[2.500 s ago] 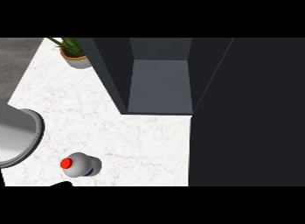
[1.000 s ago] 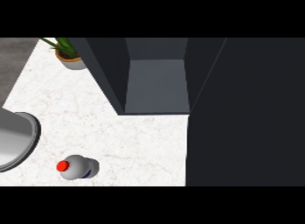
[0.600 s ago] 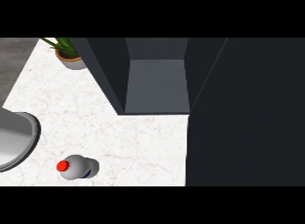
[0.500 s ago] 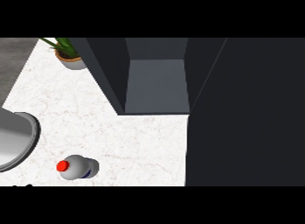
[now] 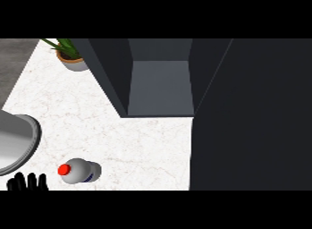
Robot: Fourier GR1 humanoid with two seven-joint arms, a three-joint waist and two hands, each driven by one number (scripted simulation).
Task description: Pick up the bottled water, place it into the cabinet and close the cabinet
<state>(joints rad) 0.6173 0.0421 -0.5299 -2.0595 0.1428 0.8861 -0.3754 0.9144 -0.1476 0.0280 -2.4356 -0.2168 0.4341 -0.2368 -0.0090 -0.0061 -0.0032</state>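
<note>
The bottled water (image 5: 79, 171) stands upright on the white marble counter (image 5: 138, 143), seen from above as a pale round body with a red cap. Fingertips of my left hand (image 5: 27, 182) poke up from the lower edge, just left of the bottle and apart from it; they look straight and hold nothing. The dark cabinet (image 5: 159, 87) stands open at the back, its grey inside bare. Its door (image 5: 257, 116) fills the right side as a broad dark panel. My right hand does not show.
A large silver bowl (image 5: 6, 143) sits at the left edge, close to the bottle and to my hand. A potted plant (image 5: 71, 58) stands at the back left, beside the cabinet's wall.
The fingers of my left hand have come up into view at the lower left edge. The bottle, the bowl and the cabinet stay where they were.
</note>
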